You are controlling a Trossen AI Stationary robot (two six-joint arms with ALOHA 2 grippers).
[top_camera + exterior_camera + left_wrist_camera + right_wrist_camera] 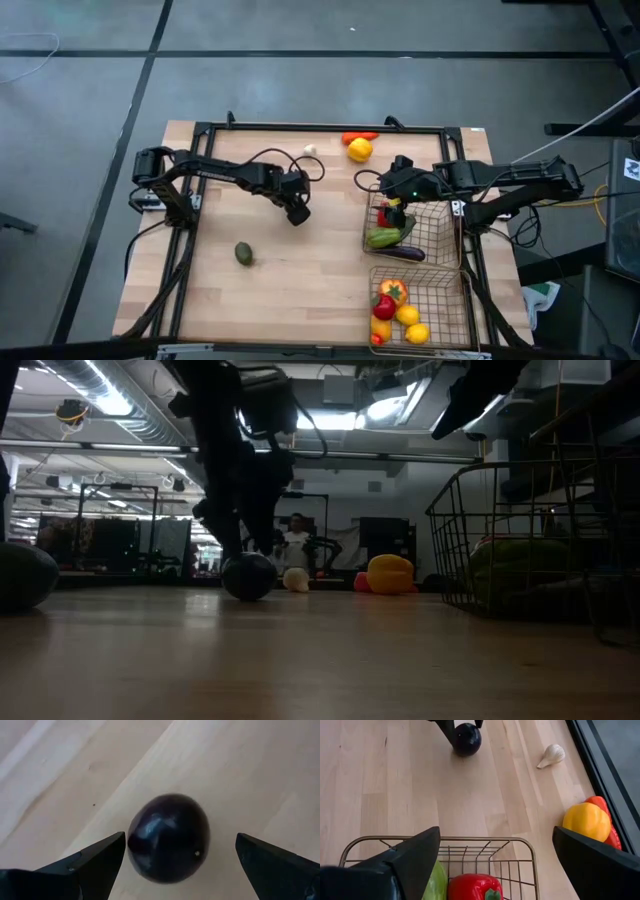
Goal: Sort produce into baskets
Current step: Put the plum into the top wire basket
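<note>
Straddling the round, glossy dark-purple fruit (169, 838) mid-table, the left gripper (175, 857) stands wide open; closing off-centre could roll that smooth ball away, I reckon. The right gripper (495, 855), also spread wide and empty, hovers over the far bronze wire basket (432, 215). Only the right wrist view shows the white garlic (550, 755) clearly; only overhead shows the whole green avocado (243, 253).

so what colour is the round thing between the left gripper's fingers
Dark glossy purple, nearly black. The round piece shows best in the left wrist view, lying on the wood between the open left gripper.
</note>
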